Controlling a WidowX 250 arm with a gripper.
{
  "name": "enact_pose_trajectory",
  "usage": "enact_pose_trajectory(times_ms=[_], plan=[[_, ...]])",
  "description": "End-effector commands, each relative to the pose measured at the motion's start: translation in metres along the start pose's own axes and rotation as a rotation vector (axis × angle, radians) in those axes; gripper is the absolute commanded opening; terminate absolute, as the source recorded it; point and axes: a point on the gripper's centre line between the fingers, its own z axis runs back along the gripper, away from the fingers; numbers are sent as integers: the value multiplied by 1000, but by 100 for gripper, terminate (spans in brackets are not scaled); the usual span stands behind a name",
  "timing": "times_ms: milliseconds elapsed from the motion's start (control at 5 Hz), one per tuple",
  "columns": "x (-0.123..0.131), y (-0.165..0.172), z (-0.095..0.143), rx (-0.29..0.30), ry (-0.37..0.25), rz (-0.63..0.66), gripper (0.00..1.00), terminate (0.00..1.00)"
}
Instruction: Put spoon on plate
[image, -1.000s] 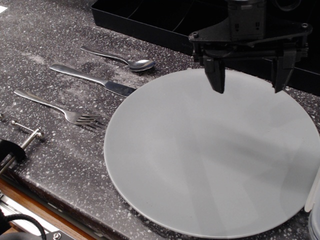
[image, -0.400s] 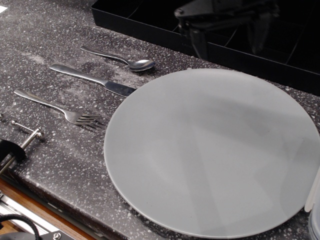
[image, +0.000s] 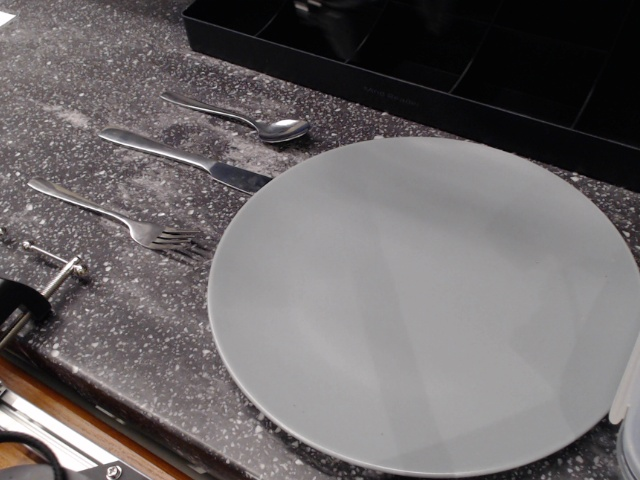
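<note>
The small silver spoon (image: 243, 121) lies on the dark speckled counter, its bowl pointing right, just beyond the upper left edge of the plate. The large flat grey plate (image: 425, 300) fills the middle and right of the view and holds nothing. The gripper is out of view; only a dark blur shows at the top edge over the tray.
A silver table knife (image: 185, 160) and a silver fork (image: 120, 219) lie left of the plate, below the spoon. A black compartmented tray (image: 420, 60) runs along the back. A metal fitting (image: 50, 275) sits at the counter's front left edge.
The gripper, open above the plate's far edge a second ago, has risen and moved left out of the top of the view. The spoon and plate have not moved.
</note>
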Motion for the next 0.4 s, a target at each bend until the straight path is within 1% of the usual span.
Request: enact_pose_trajectory(times_ms=[0, 200], plan=[[63, 43, 4, 69, -126, 316, 100, 0], [64, 76, -14, 209, -149, 423, 100, 0]])
